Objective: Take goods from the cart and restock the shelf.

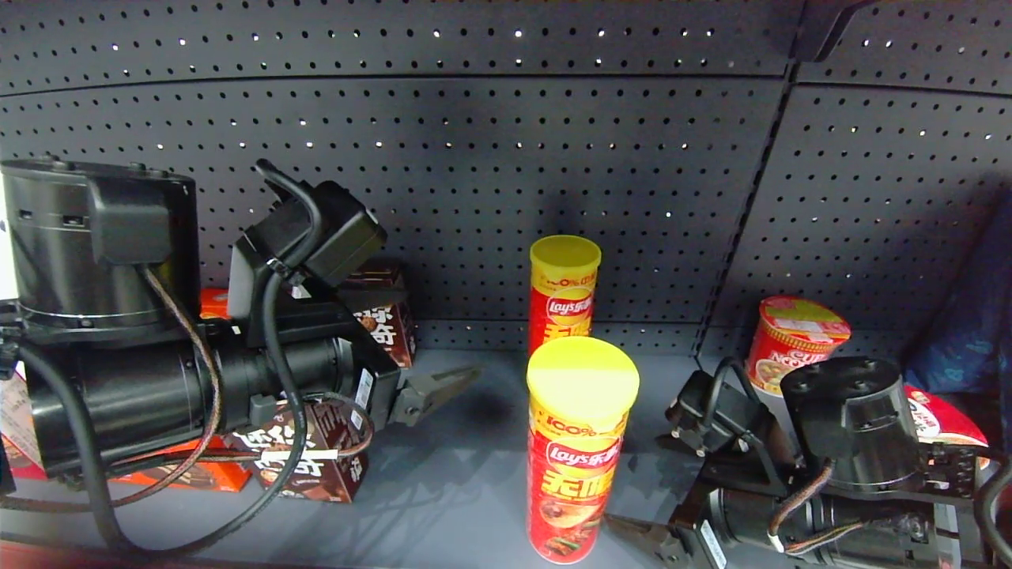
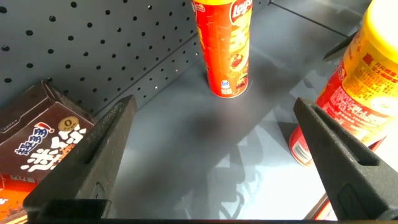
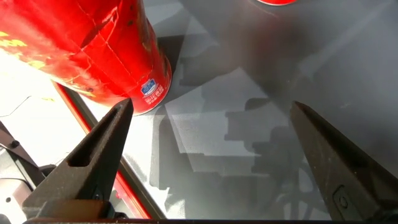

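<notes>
One grey shelf [image 1: 458,482], pegboard back wall [image 1: 474,158]. Two grippers, both spread wide, empty: left gripper [image 2: 214,106] at left, right gripper [image 3: 211,104] just right of near can. Two red chip cans, yellow lids, upright mid-shelf: near can [image 1: 581,450], far can [image 1: 563,296]. Two brown boxes at left: near box [image 1: 316,462], far box [image 1: 389,320]. Two noodle cups [image 1: 794,336] far right.

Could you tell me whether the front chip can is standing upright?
Upright: the front can stands on its base on the shelf, lid up.
</notes>
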Available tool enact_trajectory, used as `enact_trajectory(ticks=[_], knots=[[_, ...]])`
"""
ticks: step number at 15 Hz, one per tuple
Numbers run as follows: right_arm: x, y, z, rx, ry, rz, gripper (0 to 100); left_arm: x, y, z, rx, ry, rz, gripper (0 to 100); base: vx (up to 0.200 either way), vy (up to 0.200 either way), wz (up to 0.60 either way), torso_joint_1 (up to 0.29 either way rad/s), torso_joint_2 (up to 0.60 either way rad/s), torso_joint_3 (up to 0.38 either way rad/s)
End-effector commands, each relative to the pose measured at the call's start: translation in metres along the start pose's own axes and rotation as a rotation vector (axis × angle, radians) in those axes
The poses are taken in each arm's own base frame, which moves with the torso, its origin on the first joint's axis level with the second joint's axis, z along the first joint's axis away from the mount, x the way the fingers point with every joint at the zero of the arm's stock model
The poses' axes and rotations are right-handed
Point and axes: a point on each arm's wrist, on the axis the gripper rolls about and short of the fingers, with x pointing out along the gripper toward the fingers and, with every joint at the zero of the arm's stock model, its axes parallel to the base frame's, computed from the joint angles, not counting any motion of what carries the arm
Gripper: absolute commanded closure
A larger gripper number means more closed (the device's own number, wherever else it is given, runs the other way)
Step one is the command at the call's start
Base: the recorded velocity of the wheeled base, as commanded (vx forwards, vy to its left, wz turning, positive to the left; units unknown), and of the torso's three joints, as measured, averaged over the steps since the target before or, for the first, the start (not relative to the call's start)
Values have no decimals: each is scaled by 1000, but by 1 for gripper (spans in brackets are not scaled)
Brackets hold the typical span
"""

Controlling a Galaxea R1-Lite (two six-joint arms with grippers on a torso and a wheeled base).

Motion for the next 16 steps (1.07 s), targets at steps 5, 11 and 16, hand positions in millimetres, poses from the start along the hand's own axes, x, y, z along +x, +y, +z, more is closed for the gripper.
enact_trajectory(ticks=[5,11,16], knots=[[-8,-2,2,4,-24,-13,0,0,0,-2,-2,7,2,0,0,0,0,0,0,0],[-14,-33,27,47,-118,-122,0,-2,2,-5,-6,14,8,0,0,0,0,0,0,0],[-23,-48,52,52,-225,-178,0,-10,4,6,0,-36,22,0,0,0,0,0,0,0]])
